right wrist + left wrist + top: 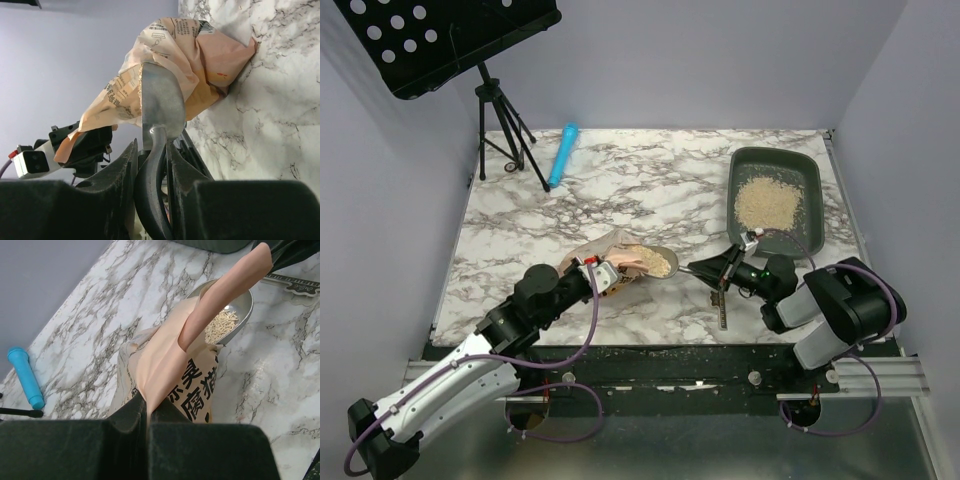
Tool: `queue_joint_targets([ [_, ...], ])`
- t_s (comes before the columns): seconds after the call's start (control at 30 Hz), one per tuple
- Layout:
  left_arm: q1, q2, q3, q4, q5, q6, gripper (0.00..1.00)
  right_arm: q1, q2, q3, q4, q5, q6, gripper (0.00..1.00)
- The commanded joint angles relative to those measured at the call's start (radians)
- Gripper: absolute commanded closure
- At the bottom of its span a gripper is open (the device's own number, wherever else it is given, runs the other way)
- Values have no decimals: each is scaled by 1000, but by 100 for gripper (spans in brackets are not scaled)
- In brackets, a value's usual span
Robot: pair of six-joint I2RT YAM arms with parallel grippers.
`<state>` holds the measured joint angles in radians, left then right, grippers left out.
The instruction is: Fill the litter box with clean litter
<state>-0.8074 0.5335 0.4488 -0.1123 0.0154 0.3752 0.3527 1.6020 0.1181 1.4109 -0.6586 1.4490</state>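
The whole table [620, 190] is viewed steeply downward from high behind the arm bases, while the bag [165, 360] and scoop [160, 100] near its middle, shared by all three views, are seen close-up from behind the left end effector [147, 415] and the right end effector [152, 150], from opposite sides.

Table [650, 180] holds litter box [775, 162], bag [605, 248] — blue tube [563, 155].

The left arm [450, 385] has a silver-white lower link and rounded black upper joints. The right arm [820, 335] pairs black housings with a pale grey link and shows a small green light [767, 269]. Purple-grey cables [592, 325] loop along both. The left fingers [75, 450] and right fingers [75, 210] are matte black and grainy.
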Motion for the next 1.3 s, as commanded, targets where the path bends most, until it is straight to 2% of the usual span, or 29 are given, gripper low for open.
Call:
queue_joint_targets([
  [0.0, -4, -49, 16, 169, 20, 8, 100, 6, -39, 15, 266, -10, -134, 99],
  [0.37, -4, -69, 21, 172, -6, -2, 100, 5, -137, -8, 266, -15, -70, 99],
  [0.6, -4, -104, 21, 135, -61, 45, 100, -12, -186, -29, 264, 1, -16, 99],
  [0.83, -4, -167, 8, 132, -141, 86, 100, -27, -191, -52, 264, 17, 42, 99],
  [1.27, -4, -207, -1, 148, -180, 94, 100, -27, -238, -63, 264, 97, 114, 99],
])
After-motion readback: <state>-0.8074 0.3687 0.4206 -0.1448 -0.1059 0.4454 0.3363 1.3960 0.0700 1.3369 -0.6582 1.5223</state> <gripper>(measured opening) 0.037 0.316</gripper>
